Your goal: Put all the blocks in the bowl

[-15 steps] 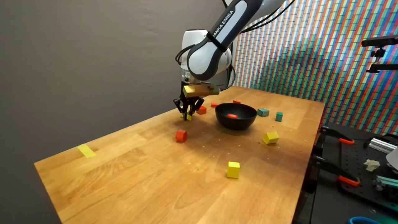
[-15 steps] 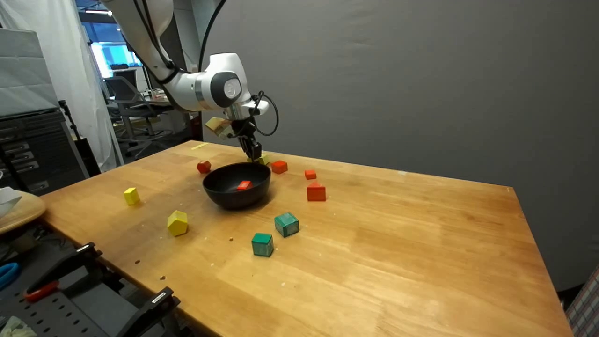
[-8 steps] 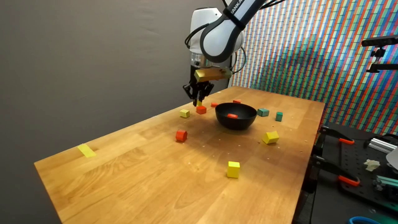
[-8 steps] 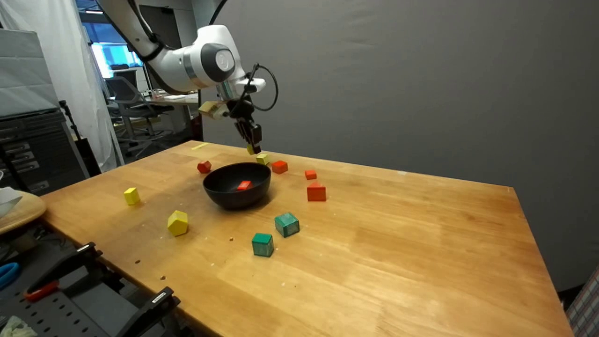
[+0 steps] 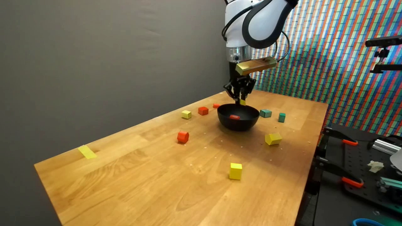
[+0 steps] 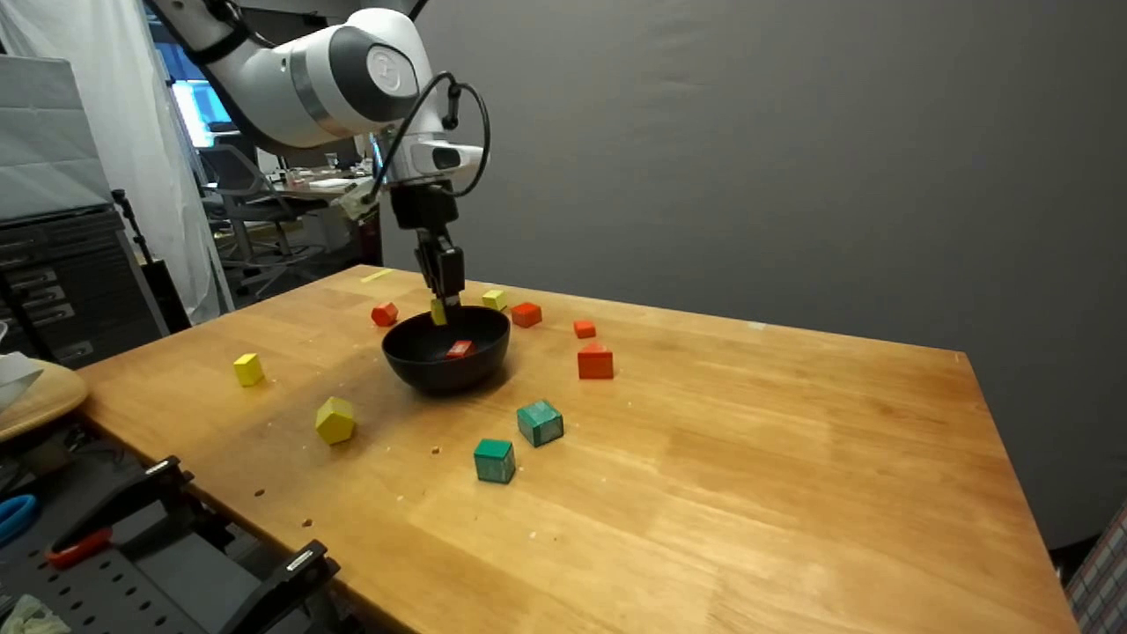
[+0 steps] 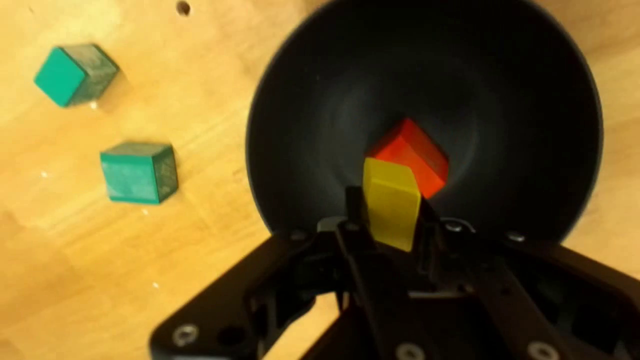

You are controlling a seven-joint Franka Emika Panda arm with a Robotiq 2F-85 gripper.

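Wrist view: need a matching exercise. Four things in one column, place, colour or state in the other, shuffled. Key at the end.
Column 1
1. gripper
2. red block
3. teal blocks
4. bowl

Column 2
A. on the table, outside the bowl
B. black and round
C. closed on the yellow block
D. lying inside the bowl

Pairs: 1-C, 2-D, 3-A, 4-B
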